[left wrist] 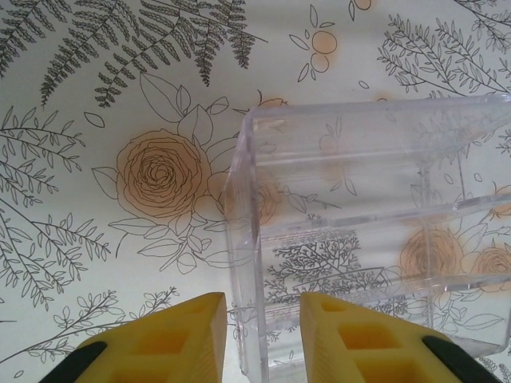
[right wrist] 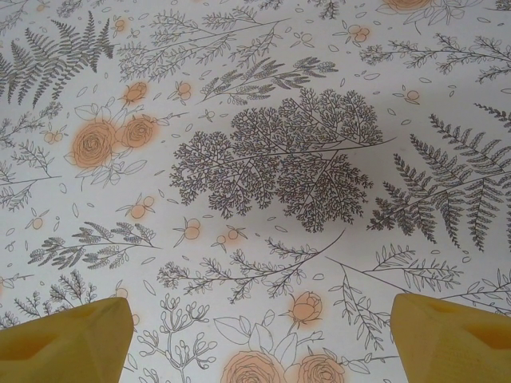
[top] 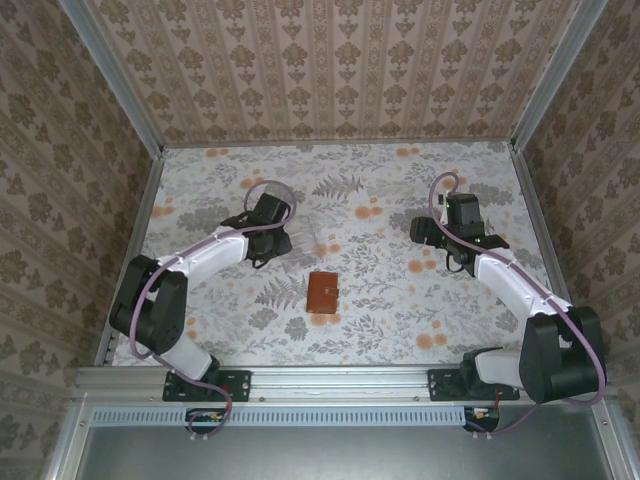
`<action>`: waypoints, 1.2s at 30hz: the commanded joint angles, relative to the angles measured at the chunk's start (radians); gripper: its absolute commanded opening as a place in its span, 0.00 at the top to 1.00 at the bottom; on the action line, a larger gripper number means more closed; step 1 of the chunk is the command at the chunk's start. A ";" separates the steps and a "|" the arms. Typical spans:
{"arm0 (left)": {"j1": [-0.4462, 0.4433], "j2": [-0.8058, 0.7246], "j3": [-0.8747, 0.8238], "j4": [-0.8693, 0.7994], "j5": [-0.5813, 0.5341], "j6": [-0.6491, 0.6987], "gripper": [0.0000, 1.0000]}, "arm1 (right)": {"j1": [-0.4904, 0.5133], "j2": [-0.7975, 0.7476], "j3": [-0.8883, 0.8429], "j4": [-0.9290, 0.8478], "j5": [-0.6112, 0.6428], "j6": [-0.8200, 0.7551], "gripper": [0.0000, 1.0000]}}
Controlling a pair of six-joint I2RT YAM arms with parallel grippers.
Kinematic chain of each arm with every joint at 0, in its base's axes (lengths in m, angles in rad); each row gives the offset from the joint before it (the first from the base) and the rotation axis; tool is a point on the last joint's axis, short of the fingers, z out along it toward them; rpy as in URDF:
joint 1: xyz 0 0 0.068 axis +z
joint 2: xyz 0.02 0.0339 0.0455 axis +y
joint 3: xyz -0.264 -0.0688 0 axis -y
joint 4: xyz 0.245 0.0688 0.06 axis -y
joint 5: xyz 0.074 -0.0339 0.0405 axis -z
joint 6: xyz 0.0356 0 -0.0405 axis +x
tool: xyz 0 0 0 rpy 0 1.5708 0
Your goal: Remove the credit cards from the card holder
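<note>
Locate the card holder (top: 323, 292) flat on the table (top: 400, 320), near the centre, between the two arms and well apart from both grippers. Long axis: near-to-far, far end leaning slightly right. Closed, reddish-brown outer face up, roughly rectangular, with a small paler mark toward the right edge. The right side opens.

Left arm (top: 205, 255): reaching forward and inward from the near-left base, wrist bent downward, beyond and left of the card holder. Left gripper (left wrist: 263, 339): yellow fingers (left wrist: 168, 347) narrowly apart, astride the upright wall of a clear plastic tray (left wrist: 367, 199). Contact with that wall not determinable.

Right arm (top: 510, 280): elbow at near right, forearm angled forward and inward, wrist pointing down at the floral surface. Right gripper (right wrist: 259, 339): spread wide, holding nothing, one yellow fingertip at each lower corner of the wrist view.
</note>
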 commanded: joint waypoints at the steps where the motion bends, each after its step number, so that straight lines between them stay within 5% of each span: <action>1: 0.015 0.025 0.023 -0.008 0.013 -0.008 0.71 | 0.006 0.007 0.031 -0.026 -0.017 0.009 0.14; 18: 0.022 0.093 0.109 -0.051 0.024 0.089 0.90 | 0.013 0.036 0.051 -0.039 -0.029 -0.007 0.16; 36: -0.087 0.397 0.587 -0.269 0.008 0.265 0.97 | 0.016 0.035 0.050 -0.052 -0.001 -0.025 0.16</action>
